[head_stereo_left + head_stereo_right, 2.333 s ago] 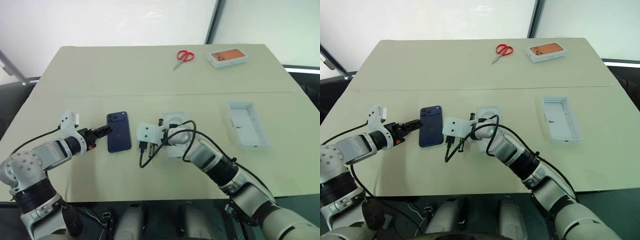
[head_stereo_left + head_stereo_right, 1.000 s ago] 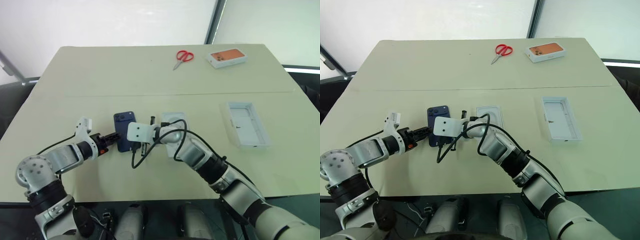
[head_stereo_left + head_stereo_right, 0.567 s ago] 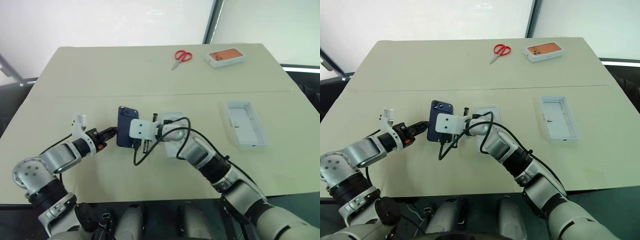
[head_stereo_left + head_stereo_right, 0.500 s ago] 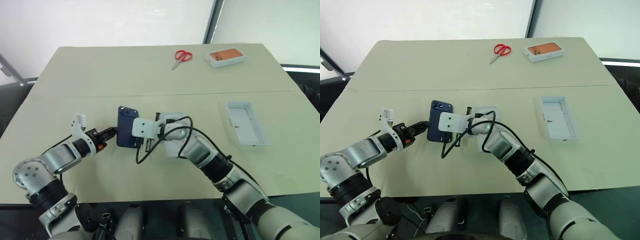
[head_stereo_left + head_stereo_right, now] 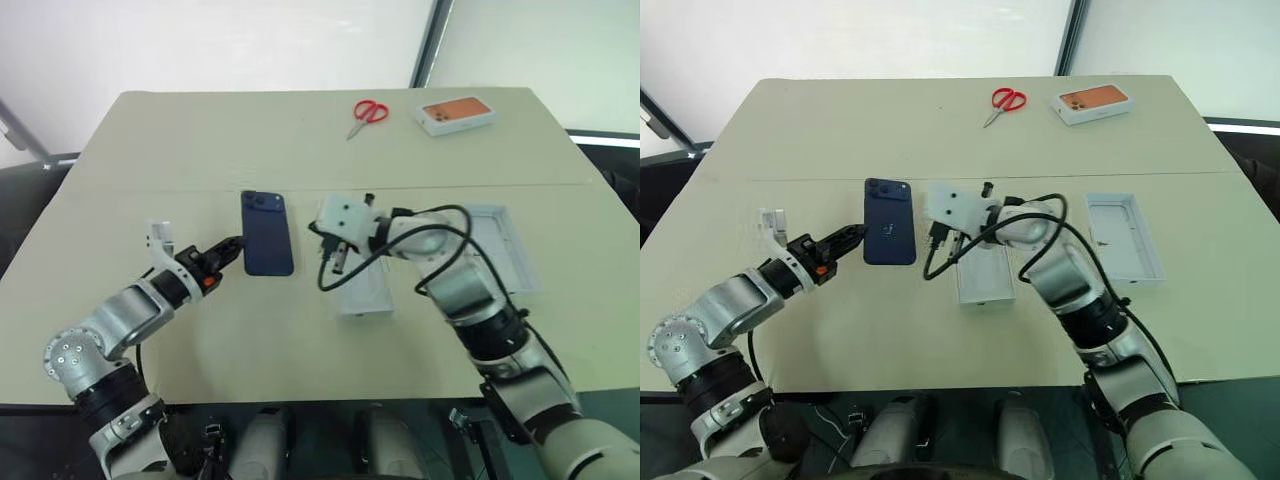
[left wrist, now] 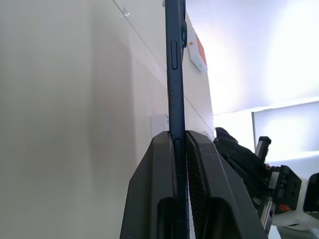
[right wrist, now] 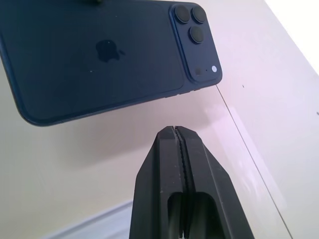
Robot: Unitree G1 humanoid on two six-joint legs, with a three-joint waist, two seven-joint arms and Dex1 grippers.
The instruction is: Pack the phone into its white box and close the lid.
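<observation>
The dark navy phone [image 5: 267, 232] hangs flat just above the table, back up, its camera cluster at the far left corner. My left gripper [image 5: 236, 244] is shut on the phone's near left edge; the left wrist view shows the slim phone [image 6: 175, 59] clamped edge-on between the fingers [image 6: 162, 164]. My right gripper [image 7: 174, 130] is shut and empty, just right of the phone [image 7: 99, 55] and apart from it. A shallow white tray, apparently the white box [image 5: 362, 292], lies under my right forearm. The lid [image 5: 510, 262] lies inside up at the right.
Red-handled scissors [image 5: 368, 112] and an orange-topped white box [image 5: 456, 114] sit at the table's far side. A black cable loops from my right wrist over the white tray. The table's front edge runs close below both arms.
My left gripper closed on the phone's edge and raised it off the table. My right gripper drew away from the phone to the right and upward, still shut.
</observation>
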